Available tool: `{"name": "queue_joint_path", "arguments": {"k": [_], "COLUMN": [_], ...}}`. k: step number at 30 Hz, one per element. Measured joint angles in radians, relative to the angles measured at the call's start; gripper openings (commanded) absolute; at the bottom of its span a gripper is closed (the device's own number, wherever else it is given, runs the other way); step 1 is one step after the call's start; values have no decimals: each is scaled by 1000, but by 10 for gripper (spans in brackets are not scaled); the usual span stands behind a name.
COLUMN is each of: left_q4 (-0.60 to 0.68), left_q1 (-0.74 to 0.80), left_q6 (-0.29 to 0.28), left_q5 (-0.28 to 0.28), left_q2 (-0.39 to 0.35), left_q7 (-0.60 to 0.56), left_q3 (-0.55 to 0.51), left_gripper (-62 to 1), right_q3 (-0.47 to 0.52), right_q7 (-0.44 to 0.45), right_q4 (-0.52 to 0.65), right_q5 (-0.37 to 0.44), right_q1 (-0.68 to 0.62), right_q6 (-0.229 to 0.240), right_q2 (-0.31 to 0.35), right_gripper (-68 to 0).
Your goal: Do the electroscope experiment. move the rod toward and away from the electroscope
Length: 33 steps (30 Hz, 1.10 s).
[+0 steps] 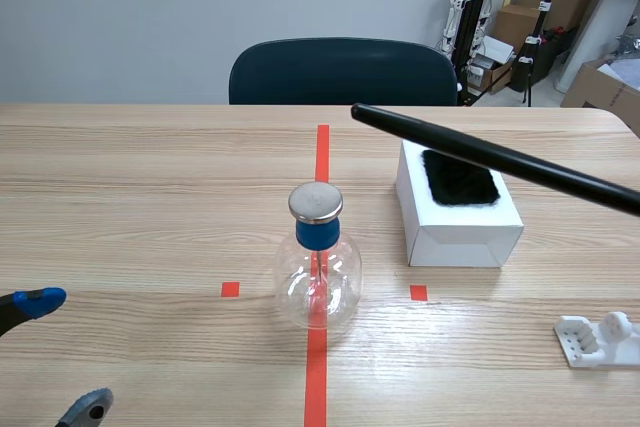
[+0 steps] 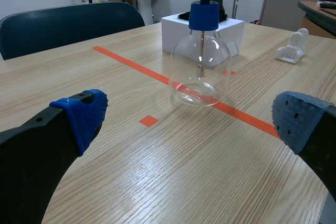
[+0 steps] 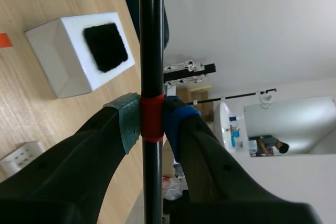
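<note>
The electroscope (image 1: 318,259) is a clear glass flask with a blue collar and a metal disc on top, standing on the red tape line; in the left wrist view the electroscope (image 2: 200,59) is ahead of my open left gripper (image 2: 189,124). A long black rod (image 1: 490,156) hangs in the air from the right, its tip up and to the right of the disc, over the white box. My right gripper (image 3: 152,124) is shut on the rod (image 3: 150,40) at its red band. The left gripper (image 1: 60,352) rests low at the near left.
A white box (image 1: 455,212) with a black cloth pad (image 1: 459,177) on top stands right of the flask. A small white plastic stand (image 1: 600,339) lies at the near right. A dark chair (image 1: 342,72) is behind the table's far edge.
</note>
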Motion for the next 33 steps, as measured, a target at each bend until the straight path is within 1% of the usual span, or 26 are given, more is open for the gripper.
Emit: {"name": "queue_joint_path", "arguments": {"k": [1, 2, 3, 4, 6, 10, 16, 33], "left_q4": [0, 0, 0, 0, 0, 0, 0, 0], "left_q1": [0, 0, 0, 0, 0, 0, 0, 0], "left_q6": [0, 0, 0, 0, 0, 0, 0, 0], "left_q5": [0, 0, 0, 0, 0, 0, 0, 0], "left_q2": [0, 0, 0, 0, 0, 0, 0, 0], "left_q7": [0, 0, 0, 0, 0, 0, 0, 0], "left_q3": [0, 0, 0, 0, 0, 0, 0, 0], "left_gripper": [14, 14, 14, 14, 14, 14, 14, 14], "right_q3": [0, 0, 0, 0, 0, 0, 0, 0], "right_q7": [11, 18, 18, 18, 18, 18, 37, 37], "right_q4": [-1, -1, -1, -2, -3, -3, -3, -3], "right_q5": [-16, -26, -29, -46, -59, -65, -64, -64], "right_q1": [-13, -22, -27, -29, -29, -26, -26, -26], "right_q6": [4, 20, 48, 61, 87, 110, 112, 111], "right_q2": [-20, -35, -48, -59, -70, -70, -67, -68], "right_gripper": [-636, -636, -636, -636, -636, -636, -636, -636]}}
